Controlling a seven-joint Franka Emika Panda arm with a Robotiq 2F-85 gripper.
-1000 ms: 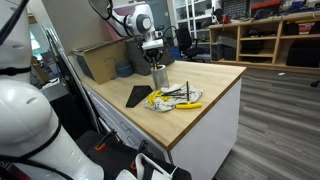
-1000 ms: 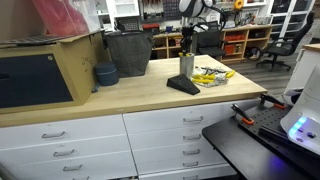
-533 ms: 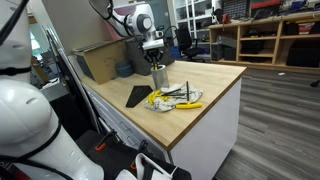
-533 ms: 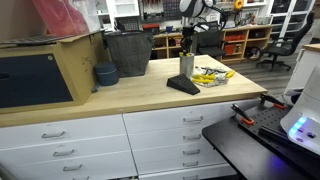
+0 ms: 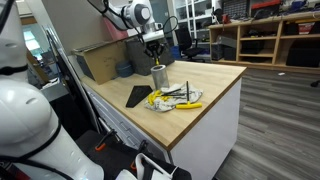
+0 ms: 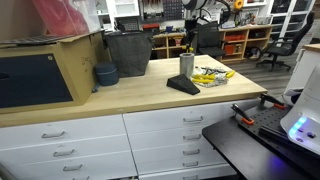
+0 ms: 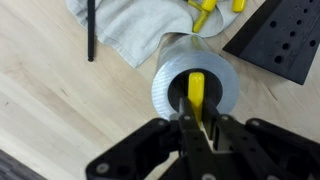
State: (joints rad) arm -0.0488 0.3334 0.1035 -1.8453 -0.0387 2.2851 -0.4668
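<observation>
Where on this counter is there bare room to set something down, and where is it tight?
Widest bare patch on the counter: the front strip between the blue bowl and the black perforated plate. More bare wood lies between the cloth and the far corner. Crowded: around the metal cup, where cloth, yellow-handled tools and plate press close beneath the gripper.

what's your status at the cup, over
Gripper shut on yellow tool, tool's end down inside metal cup. Cup upright on bench. Cloth and black block beside cup, gripper right over its mouth.
</observation>
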